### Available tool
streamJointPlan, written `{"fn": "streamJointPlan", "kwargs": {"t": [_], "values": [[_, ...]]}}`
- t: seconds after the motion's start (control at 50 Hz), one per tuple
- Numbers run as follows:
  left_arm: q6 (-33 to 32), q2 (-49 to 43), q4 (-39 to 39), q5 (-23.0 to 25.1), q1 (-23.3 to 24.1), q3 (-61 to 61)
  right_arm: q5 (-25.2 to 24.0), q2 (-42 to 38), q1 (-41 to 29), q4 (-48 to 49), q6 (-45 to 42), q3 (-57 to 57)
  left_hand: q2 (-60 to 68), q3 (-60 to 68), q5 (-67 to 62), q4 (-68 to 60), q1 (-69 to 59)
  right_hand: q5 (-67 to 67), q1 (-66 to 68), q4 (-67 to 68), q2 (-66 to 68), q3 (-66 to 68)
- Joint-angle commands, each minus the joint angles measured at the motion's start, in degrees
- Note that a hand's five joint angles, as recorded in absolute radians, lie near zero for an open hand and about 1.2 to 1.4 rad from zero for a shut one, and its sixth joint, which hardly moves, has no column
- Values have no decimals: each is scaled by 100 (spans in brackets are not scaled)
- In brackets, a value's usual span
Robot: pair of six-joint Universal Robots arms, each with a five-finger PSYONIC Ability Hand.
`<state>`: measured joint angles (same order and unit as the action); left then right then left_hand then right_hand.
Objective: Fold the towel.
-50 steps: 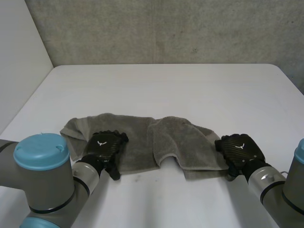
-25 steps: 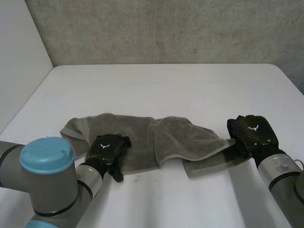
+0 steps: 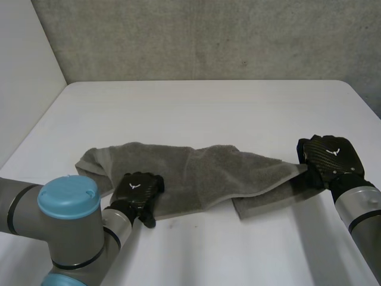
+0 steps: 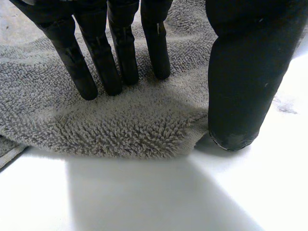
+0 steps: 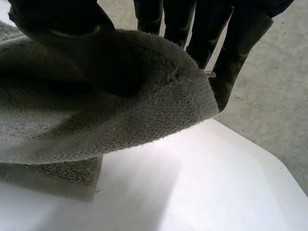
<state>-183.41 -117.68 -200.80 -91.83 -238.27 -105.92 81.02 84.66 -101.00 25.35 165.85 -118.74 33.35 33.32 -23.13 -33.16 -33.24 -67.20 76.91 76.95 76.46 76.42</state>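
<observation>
Head view: the grey towel [image 3: 196, 176] lies spread across the near half of the white table [image 3: 208, 107], running left to right. The left hand [image 3: 138, 189] rests on the towel's near edge, towards its left end. The right hand [image 3: 330, 158] is at the towel's right end, where a corner is raised off the table.

Left wrist view: the fingers [image 4: 115, 53] are straight and spread slightly apart, tips pressing on the towel close to its edge. The thumb [image 4: 238, 86] stands on bare table just beside that edge.

Right wrist view: the thumb [image 5: 72, 43] and fingers [image 5: 236, 53] are clamped on the towel's corner, which hangs above the table
</observation>
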Motion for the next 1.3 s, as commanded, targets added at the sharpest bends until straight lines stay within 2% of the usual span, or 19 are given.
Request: {"fn": "streamJointPlan", "kwargs": {"t": [0.02, 0.18, 0.4, 0.46, 0.5, 0.56, 0.6, 0.62, 0.66, 0.72, 0.82, 0.84, 0.88, 0.94, 1.04, 1.16, 1.2, 1.26, 1.3], "values": [[-20, 17, 6, -19, -9, 1, 10, 68, 1, 5, 0, 0, 1051, 1054, -1073, -1070, -1061, -280, 309, 305, 354, 358], [-37, 96, -21, -511, -17, 10, 10, 86, 10, 5, 0, 0, 4442, 4445, -4464, -4461, -4452, -280, 309, 305, 354, 358], [-442, 193, 14, -678, -88, 36, 10, 340, 2, -30, -70, 17, 4665, 4668, -4687, -4684, -4676, -280, 309, 305, 354, 358], [-600, 632, 58, -837, -114, -16, 10, 508, 1, -136, -96, 70, 4665, 4668, -4687, -4684, -4676, -280, 309, 305, 354, 358], [-705, 1306, 119, -916, -105, -60, -42, 1024, 10, -686, -219, 289, 4665, 4668, -4687, -4684, -4676, -280, 309, 305, 354, 358], [-732, 1634, 225, -916, -88, -52, -51, 1420, 28, -1476, -377, 797, 4665, 4668, -4687, -4684, -4676, -280, 309, 305, 354, 358], [-740, 2482, 610, -898, -79, 71, -60, 1579, 63, -1915, -473, 1122, 4665, 4668, -4687, -4684, -4676, -280, 309, 305, 354, 358], [-740, 2487, 612, -898, -79, 71, -60, 1580, 63, -1920, -474, 1125, 4665, 4668, -4687, -4684, -4676, -280, 309, 305, 354, 358], [-740, 3275, 1119, -819, -97, 386, -78, 1738, 107, -2821, -675, 1912, 4665, 4668, -4687, -4684, -4676, -280, 309, 305, 354, 358], [-740, 3568, 1421, -784, -105, 660, -78, 1782, 107, -3656, -816, 2799, 4665, 4668, -4687, -4684, -4676, -280, 309, 305, 354, 358], [-749, 3946, 2858, -521, -123, 1879, -78, 1704, 89, -4650, -905, 4100, 4665, 4668, -4687, -4684, -4676, -280, 309, 305, 354, 358], [-749, 3946, 2862, -520, -123, 1882, -78, 1703, 89, -4653, -905, 4104, 4665, 4668, -4687, -4684, -4676, -280, 309, 305, 354, 358], [-749, 3850, 3553, -380, -236, 2424, -78, 1634, 98, -5222, -992, 4787, 4665, 4668, -4687, -4684, -4676, -280, 309, 305, 354, 358], [-749, 3788, 3882, -336, -334, 2629, -69, 1231, 89, -5653, -1159, 5096, 4665, 4668, -4687, -4684, -4676, -280, 309, 305, 354, 358], [-924, 2438, 4523, -125, -843, 2936, 10, 388, -33, -5927, -1484, 5063, 4665, 4668, -4687, -4684, -4676, -280, 309, 305, 354, 358], [-1180, 1327, 4400, -142, -932, 3112, 151, -661, -368, -5761, -1617, 5168, 4665, 4668, -4687, -4684, -4676, -280, 309, 305, 354, 358], [-1338, 487, 4120, -134, -993, 3680, 466, -1369, -586, -5280, -1608, 5614, 4665, 4668, -4687, -4684, -4676, -280, 309, 305, 354, 358], [-1365, 158, 3961, -134, -1002, 4079, 800, -1924, -684, -4499, -1547, 6211, 4665, 4668, -4687, -4684, -4676, -280, 309, 305, 354, 358], [-1338, -219, 3515, -116, -1002, 5024, 862, -2083, -693, -4016, -1503, 6536, 4665, 4668, -4687, -4684, -4676, -280, 309, 305, 354, 358]]}}
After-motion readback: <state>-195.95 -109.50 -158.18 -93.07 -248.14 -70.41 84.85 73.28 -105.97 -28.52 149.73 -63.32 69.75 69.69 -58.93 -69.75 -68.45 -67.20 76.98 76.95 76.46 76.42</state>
